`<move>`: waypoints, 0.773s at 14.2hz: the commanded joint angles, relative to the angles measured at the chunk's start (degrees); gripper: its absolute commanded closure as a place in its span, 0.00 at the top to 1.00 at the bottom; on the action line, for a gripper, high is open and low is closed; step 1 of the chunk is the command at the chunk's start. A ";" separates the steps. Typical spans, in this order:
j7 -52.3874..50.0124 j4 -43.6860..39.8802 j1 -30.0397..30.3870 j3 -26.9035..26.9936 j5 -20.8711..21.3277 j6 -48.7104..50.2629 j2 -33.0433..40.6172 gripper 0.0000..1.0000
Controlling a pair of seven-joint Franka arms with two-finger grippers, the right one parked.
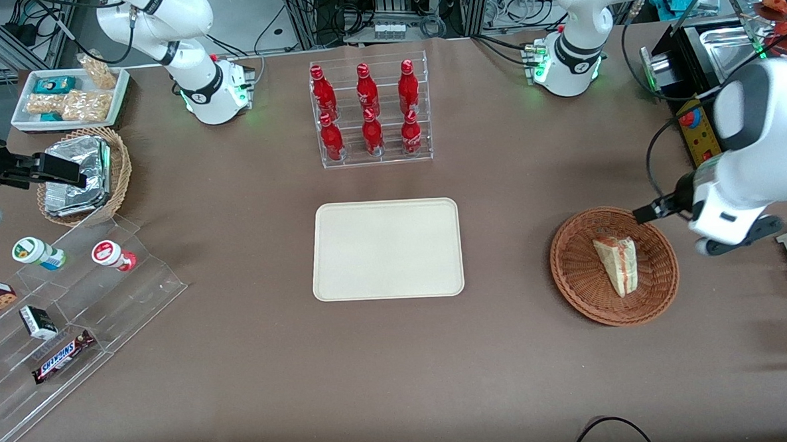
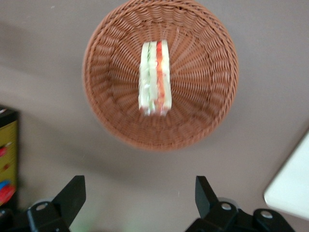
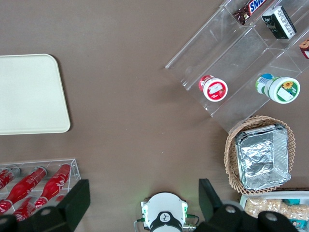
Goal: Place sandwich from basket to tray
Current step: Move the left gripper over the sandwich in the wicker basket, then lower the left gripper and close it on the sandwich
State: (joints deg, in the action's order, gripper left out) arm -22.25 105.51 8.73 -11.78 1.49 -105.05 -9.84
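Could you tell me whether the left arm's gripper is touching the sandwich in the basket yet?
Apart. The left wrist view shows the open gripper hovering over bare table, with the sandwich lying untouched in the basket.

left arm: reaching in from the working end, wrist bent downward. hand: fingers spread wide, empty, raised above bench.

One sandwich lies in one reddish-brown wicker basket; one cream tray sits bare. Six red bottles fill a clear rack. Two round tubs and one Snickers bar rest on the acrylic steps. One gripper, fingers spread, hangs over bare table beside the basket.
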 commanded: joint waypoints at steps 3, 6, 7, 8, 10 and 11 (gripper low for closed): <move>-0.16 13.66 1.90 -0.17 -0.53 -19.55 0.53 1.00; -0.16 16.65 3.75 -0.17 -0.53 -27.38 -1.84 1.00; -0.16 17.01 3.75 -0.26 -0.53 -29.66 -2.81 1.00; -0.33 16.93 3.75 -0.26 -0.70 -30.64 -3.69 1.00; -4.10 16.66 3.75 -0.26 -1.05 -31.53 -4.31 1.00; -4.81 16.40 3.67 -0.26 -1.14 -31.71 -4.40 1.00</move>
State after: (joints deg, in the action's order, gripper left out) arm -24.80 122.17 12.26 -11.66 1.02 -135.81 -14.34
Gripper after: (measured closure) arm 0.000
